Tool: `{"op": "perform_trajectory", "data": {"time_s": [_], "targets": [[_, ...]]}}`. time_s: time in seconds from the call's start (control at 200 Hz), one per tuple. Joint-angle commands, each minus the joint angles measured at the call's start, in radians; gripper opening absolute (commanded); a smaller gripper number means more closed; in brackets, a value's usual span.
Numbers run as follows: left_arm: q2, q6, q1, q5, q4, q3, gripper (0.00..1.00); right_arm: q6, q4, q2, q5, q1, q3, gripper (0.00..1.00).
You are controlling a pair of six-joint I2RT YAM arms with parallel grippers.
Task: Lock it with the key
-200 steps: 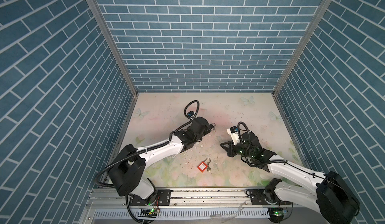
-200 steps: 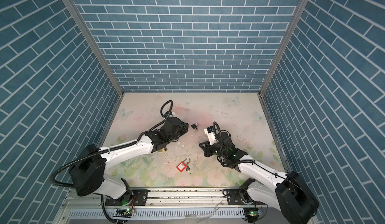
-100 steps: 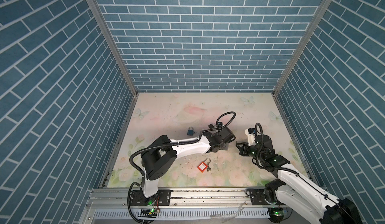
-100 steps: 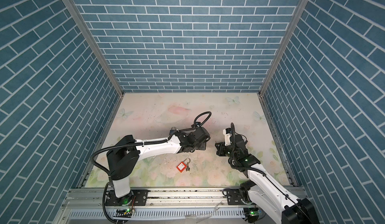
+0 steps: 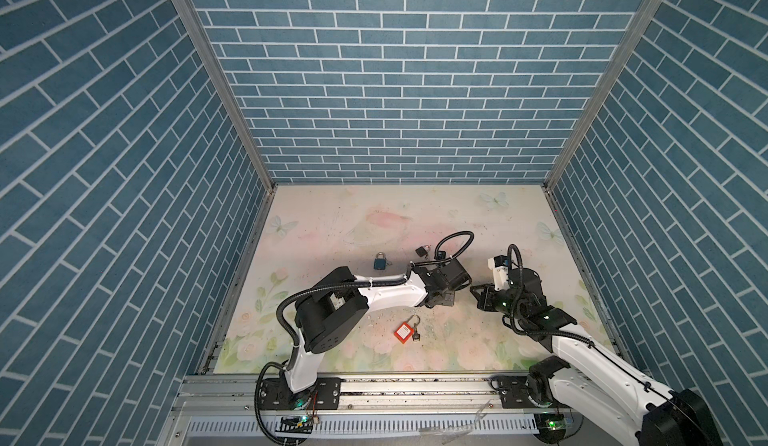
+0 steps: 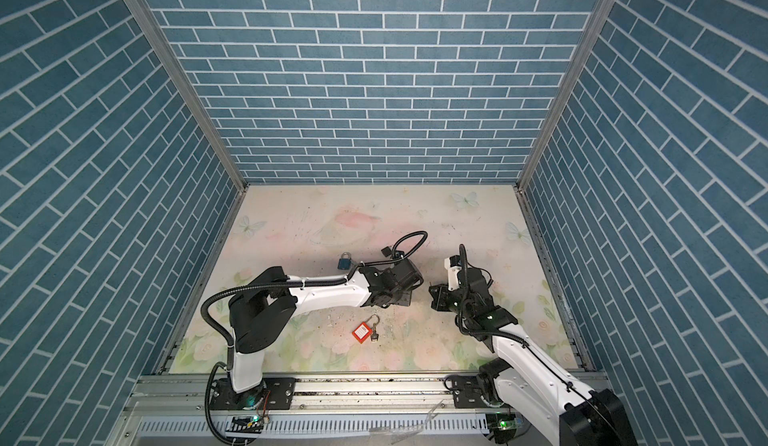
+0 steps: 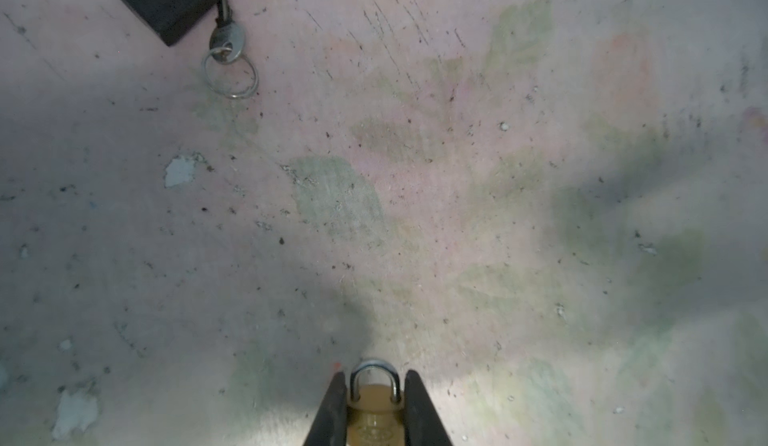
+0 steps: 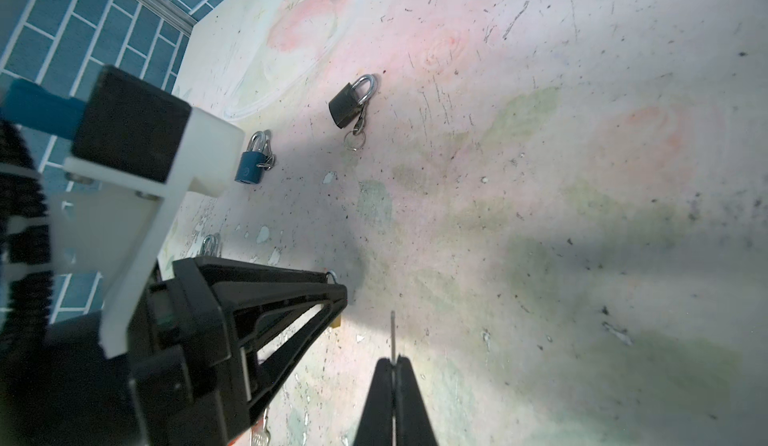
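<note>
Left gripper (image 7: 374, 375) clamped brass padlock (image 7: 374, 417) near centre of table (image 5: 374, 215), steadying it; right gripper (image 8: 392, 359) pinched key (image 8: 392, 334), blade forward, presumably for insertion.

left gripper (image 5: 445, 300), seemingly closed, red padlock (image 5: 403, 333) near

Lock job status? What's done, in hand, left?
Done: both pickups. In hand: left gripper clamps the brass padlock; right gripper pinches a thin metal blade, apparently the key. Left: key sits apart from the padlock, so insertion and turning are not yet done.
</note>
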Motion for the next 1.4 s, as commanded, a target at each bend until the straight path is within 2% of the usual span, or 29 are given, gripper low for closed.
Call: {"op": "perform_trajectory", "data": {"time_s": [0.0,0.155,0.305,0.485,0.75,1.165,1.395], "targets": [[0.030,0.094,-0.004,-0.037,-0.054,0.054,0.00,0.024,0.010,-0.002,-0.011,-0.005,0.001,0.00],[0.058,0.238,0.001,0.012,-0.071,0.083,0.00,0.030,0.004,-0.002,-0.027,-0.005,-0.001,0.00],[0.062,0.271,0.009,0.065,-0.069,0.082,0.00,0.036,-0.003,-0.006,-0.032,-0.005,-0.003,0.00],[0.056,0.198,0.007,0.107,-0.057,0.080,0.00,0.040,0.001,-0.003,-0.033,-0.005,-0.007,0.00],[0.018,0.035,-0.034,0.112,-0.031,0.012,0.00,0.036,0.007,0.003,-0.030,-0.004,-0.009,0.00],[0.014,-0.056,-0.083,0.113,-0.041,-0.018,0.00,0.027,0.010,-0.008,-0.027,-0.006,-0.016,0.00],[-0.004,-0.079,-0.084,0.063,-0.057,-0.041,0.16,0.026,-0.003,-0.020,-0.028,-0.006,-0.013,0.00]]}}
